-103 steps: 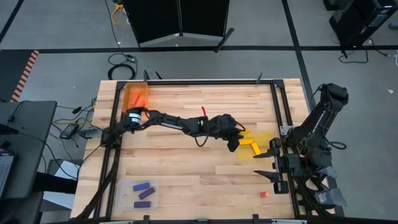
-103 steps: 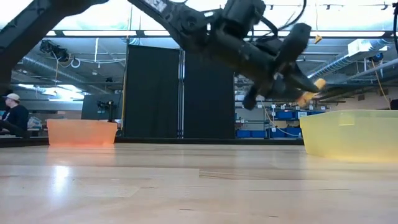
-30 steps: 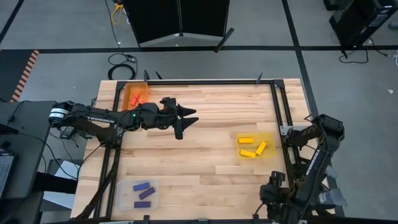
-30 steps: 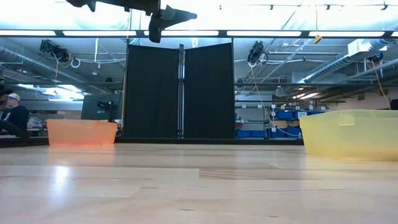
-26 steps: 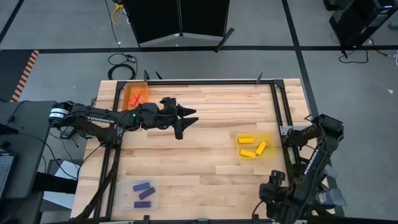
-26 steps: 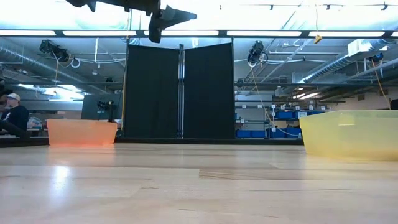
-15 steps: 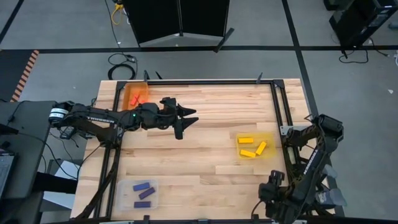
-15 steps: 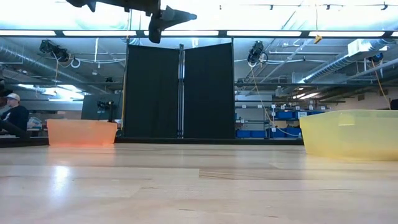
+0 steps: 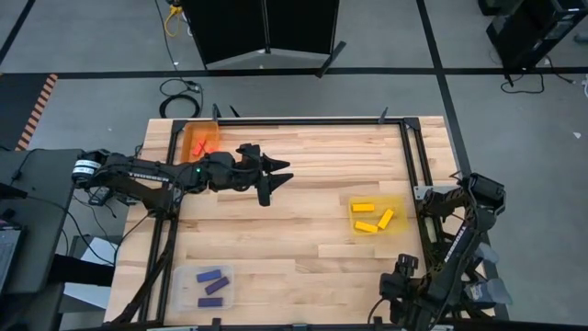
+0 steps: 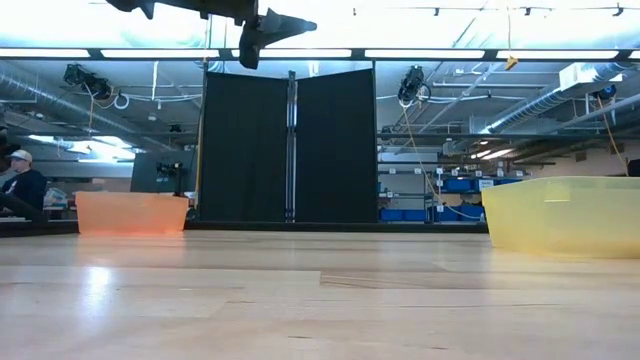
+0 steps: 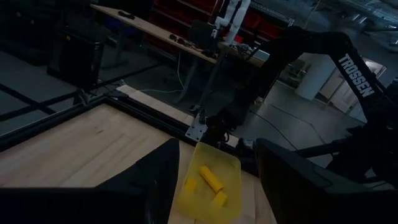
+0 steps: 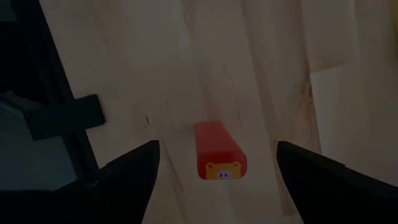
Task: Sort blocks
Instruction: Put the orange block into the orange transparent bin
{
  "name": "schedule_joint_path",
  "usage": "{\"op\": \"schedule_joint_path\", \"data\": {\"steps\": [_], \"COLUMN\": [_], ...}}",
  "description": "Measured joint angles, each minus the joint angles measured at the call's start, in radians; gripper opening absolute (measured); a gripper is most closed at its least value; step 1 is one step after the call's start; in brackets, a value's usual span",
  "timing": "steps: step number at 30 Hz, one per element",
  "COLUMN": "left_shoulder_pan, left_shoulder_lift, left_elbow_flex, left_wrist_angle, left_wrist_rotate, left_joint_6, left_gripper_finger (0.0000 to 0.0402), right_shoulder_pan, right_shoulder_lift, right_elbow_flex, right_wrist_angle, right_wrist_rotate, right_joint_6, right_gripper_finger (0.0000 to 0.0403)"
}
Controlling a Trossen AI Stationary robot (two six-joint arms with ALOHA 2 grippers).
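The left gripper (image 9: 276,177) is hovering, fingers apart, over the table (image 9: 303,248) near the orange tray (image 9: 201,140). The right gripper (image 12: 214,165) is hanging, fingers spread, above a red block (image 12: 217,151) at the table's near right corner.

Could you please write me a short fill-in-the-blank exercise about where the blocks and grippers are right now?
1. The yellow tray holds ____ yellow blocks.
2. The purple blocks lie in the clear tray near the table's ____ arm side.
3. The block between the right gripper's open fingers is ____.
4. The left gripper hangs open and ____, above the table.

Missing words: three; left; red; empty
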Motion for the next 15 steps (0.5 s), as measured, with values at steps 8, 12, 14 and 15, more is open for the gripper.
{"op": "schedule_joint_path", "data": {"steps": [8, 12, 14, 15], "left_shoulder_pan": [0.0, 0.0, 0.0, 0.0], "left_shoulder_lift": [0.0, 0.0, 0.0, 0.0], "left_elbow_flex": [0.0, 0.0, 0.0, 0.0], "left_wrist_angle": [0.0, -0.001, -0.002, -0.001], "left_wrist_rotate": [0.005, 0.011, 0.012, 0.012], "left_joint_6": [0.0, 0.0, 0.0, 0.0], "left_gripper_finger": [0.0218, 0.0218, 0.0218, 0.0218], "right_shoulder_pan": [-0.002, -0.003, -0.003, -0.003], "right_shoulder_lift": [0.0, 0.001, 0.001, 0.001], "right_elbow_flex": [-0.011, -0.03, -0.031, -0.033], "right_wrist_angle": [0.008, 0.026, 0.026, 0.029], "right_wrist_rotate": [0.0, -0.01, -0.01, -0.01], "right_joint_6": [0.003, 0.003, 0.003, 0.003], "right_gripper_finger": [0.0326, 0.0319, 0.0318, 0.0318]}}
